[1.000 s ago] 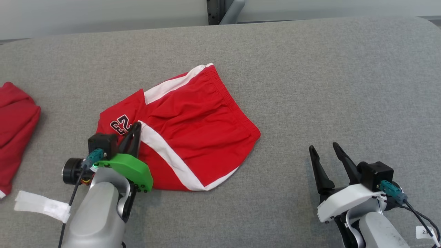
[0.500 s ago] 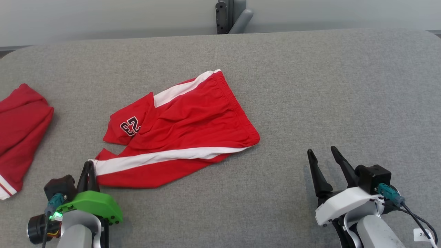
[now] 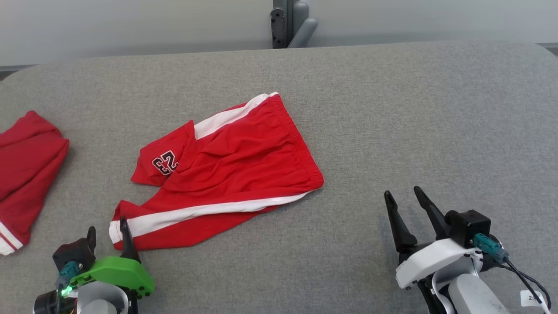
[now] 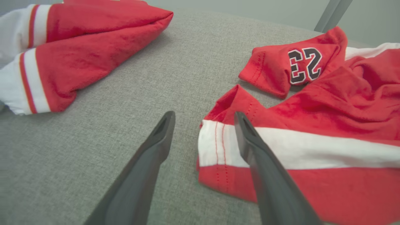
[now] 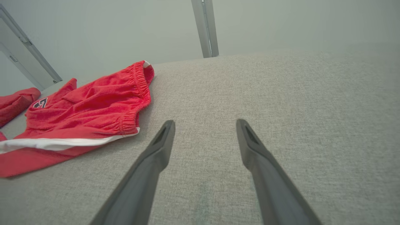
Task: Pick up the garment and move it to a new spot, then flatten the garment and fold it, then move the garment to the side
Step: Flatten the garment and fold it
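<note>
At lower left the left gripper has its two dark fingers spread apart, and at lower right the right gripper holds its fingers wide too, pointing forward.

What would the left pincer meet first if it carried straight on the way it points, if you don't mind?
Most likely the white-striped leg hem of the red shorts: one finger of the left pincer overlaps it, the other faces bare grey surface. Its height above the cloth is unclear.
</note>
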{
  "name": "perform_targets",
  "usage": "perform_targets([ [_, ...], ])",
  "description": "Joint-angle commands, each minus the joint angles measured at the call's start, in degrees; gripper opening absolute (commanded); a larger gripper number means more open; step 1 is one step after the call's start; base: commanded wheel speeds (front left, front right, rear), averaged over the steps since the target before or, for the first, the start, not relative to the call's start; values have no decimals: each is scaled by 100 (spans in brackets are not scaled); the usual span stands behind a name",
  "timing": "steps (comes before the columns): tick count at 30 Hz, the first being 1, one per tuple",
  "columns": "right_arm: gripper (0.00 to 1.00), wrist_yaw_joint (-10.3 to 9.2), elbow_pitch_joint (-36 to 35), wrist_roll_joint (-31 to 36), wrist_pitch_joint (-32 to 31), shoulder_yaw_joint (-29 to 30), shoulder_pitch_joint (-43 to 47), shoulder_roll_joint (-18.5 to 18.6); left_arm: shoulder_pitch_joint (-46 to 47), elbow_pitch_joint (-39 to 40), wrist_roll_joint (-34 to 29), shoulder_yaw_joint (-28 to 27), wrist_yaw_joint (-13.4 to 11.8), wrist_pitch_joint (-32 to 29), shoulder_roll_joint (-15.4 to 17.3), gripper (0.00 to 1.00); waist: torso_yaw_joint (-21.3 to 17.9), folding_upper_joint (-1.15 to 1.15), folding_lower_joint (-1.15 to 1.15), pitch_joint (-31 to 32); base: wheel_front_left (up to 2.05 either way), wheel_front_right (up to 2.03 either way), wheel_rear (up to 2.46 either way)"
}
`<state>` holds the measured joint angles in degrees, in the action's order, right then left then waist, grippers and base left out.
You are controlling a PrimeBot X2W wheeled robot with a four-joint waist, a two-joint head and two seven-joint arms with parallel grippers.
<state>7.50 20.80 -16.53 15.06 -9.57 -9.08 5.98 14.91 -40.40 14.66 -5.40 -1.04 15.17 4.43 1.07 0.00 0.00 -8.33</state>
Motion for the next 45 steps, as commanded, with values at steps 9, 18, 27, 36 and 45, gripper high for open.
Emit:
perform_targets([
  [9,100,-2,32,-283,17,-578,-327,162,-449,657,-279,9,132,-4,-131,100,598,0,0,6,0,0,0],
  [18,100,-2,933,-977,18,-1234,-952,352,-636,898,36,694,119,-3,-144,100,1297,0,0,-113,0,0,0],
  [27,100,-2,1422,-1293,18,-1399,-1290,460,-647,1013,184,938,47,-3,-145,100,1494,0,0,-196,0,0,0],
  [36,0,-2,1569,-1419,17,-1497,-1525,548,-528,1096,276,1142,3,-3,-145,100,1515,0,0,-316,0,0,0],
  [45,0,-2,1224,-1530,17,-1615,-2025,855,-439,1124,464,1404,-31,-3,-144,100,1667,0,0,-488,0,0,0],
])
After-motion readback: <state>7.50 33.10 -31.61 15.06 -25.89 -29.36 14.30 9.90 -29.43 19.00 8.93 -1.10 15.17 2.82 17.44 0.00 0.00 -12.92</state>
